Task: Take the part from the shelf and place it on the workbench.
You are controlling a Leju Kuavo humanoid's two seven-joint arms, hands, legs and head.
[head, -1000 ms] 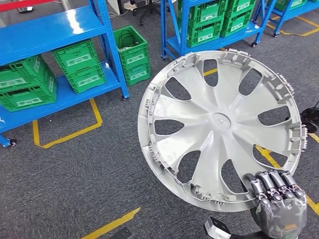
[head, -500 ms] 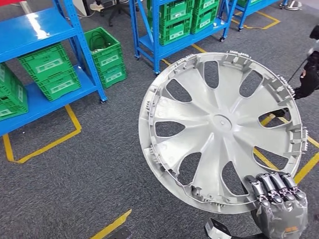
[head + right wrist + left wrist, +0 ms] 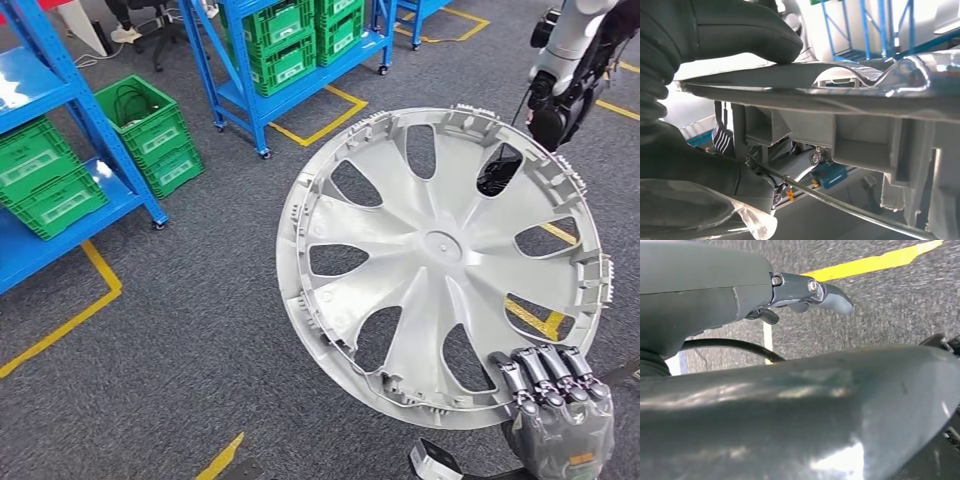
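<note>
The part is a large silver wheel cover [image 3: 441,245], held up tilted in front of me over the grey carpet. My right hand [image 3: 555,405] grips its lower right rim, with the fingers curled over the edge. In the right wrist view the thumb [image 3: 745,30] lies on one face of the rim [image 3: 866,95] and darker fingers [image 3: 753,185] sit under it. My left hand [image 3: 753,295] hangs over the floor, one finger stretched out, holding nothing.
A blue shelf [image 3: 30,245] with green crates [image 3: 53,185] stands at the left, and another green crate [image 3: 151,130] sits on the floor. A second blue rack [image 3: 302,85] is behind. Another robot's arm [image 3: 566,70] shows at the top right. Yellow lines [image 3: 68,320] mark the carpet.
The whole picture has shifted: my view has turned, the shelves slid off to the left and another robot's arm came in at the top right. The wheel cover stays in my right hand.
</note>
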